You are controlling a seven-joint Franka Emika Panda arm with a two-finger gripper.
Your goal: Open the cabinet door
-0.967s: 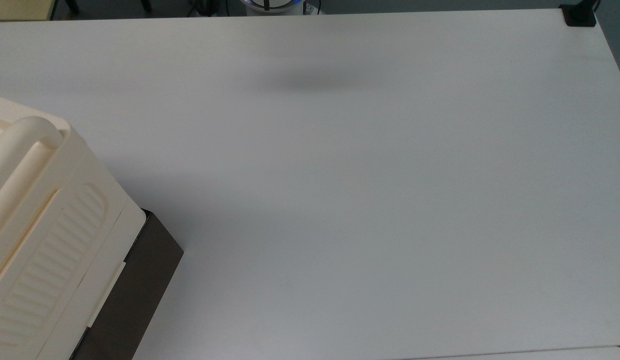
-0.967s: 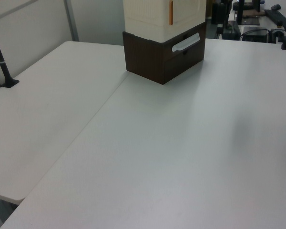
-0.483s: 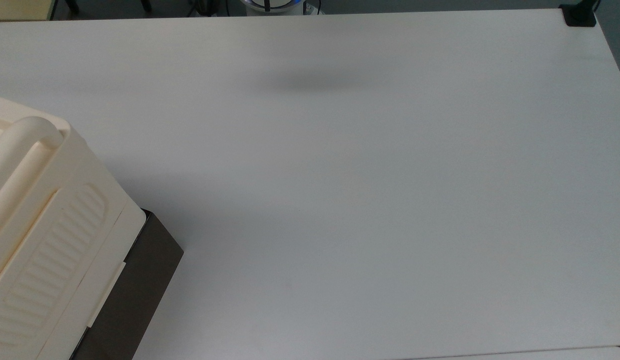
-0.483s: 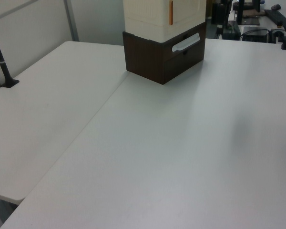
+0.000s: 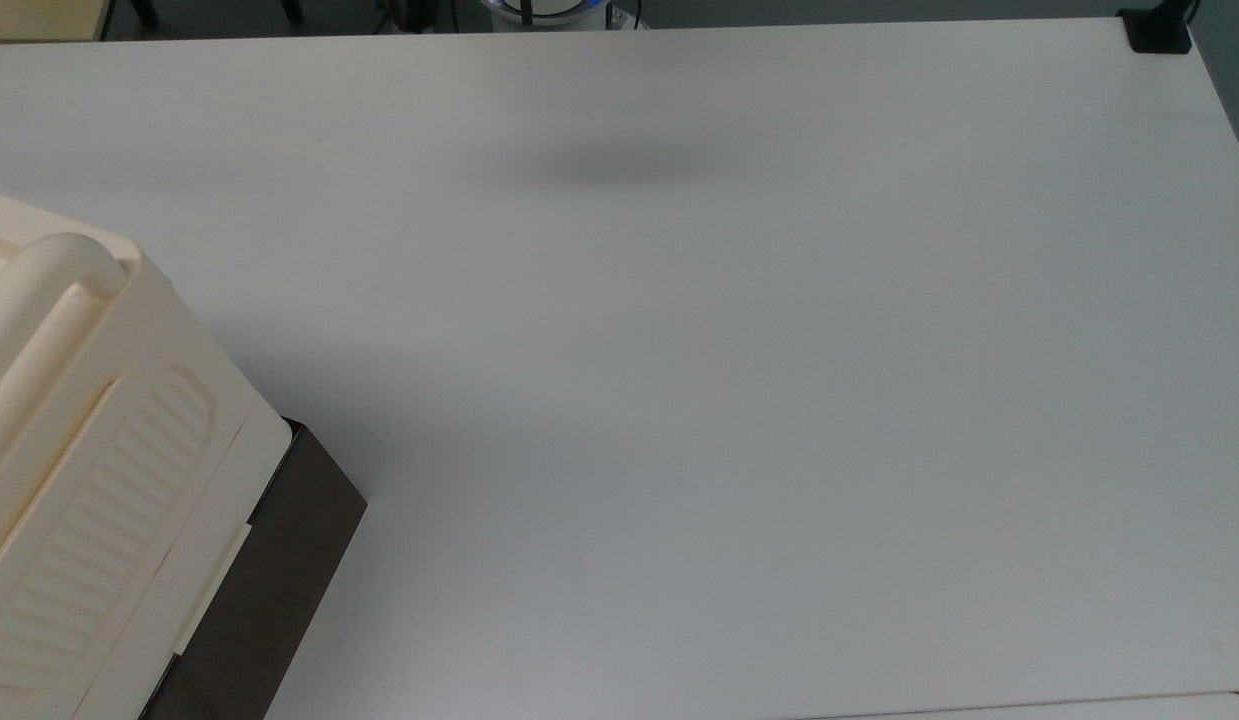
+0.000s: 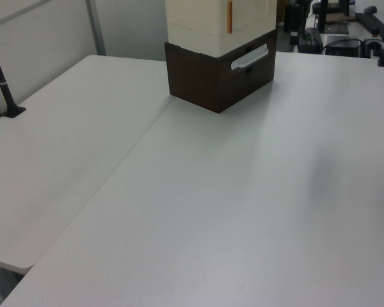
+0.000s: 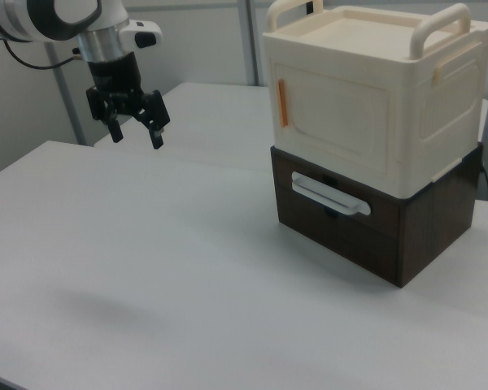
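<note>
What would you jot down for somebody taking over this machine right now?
Pincer: open, holding nothing, hanging above the white table toward the right view's left.
Cabinet: cream box on a dark brown base, at the right view's right, well apart from the pincer.
Cabinet door: shut, orange handle strip untouched.
Done: nothing.
Left: reach the door, grip the strip, swing it open.

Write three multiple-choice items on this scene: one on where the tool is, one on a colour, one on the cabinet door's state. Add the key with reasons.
1. In the right view, the tool is
A. gripping the cabinet's top handle
B. in the air, to the right view's left of the cabinet
C. resting flat on the table

2. The base under the cream box is
A. dark brown
B. blue
C. red

3. The cabinet door is
A. shut
B. swung wide open
C. removed

Key: B, the tool hangs above the table, apart from the cabinet; A, the base is dark brown; A, the panel sits flush in the cream front.
</note>
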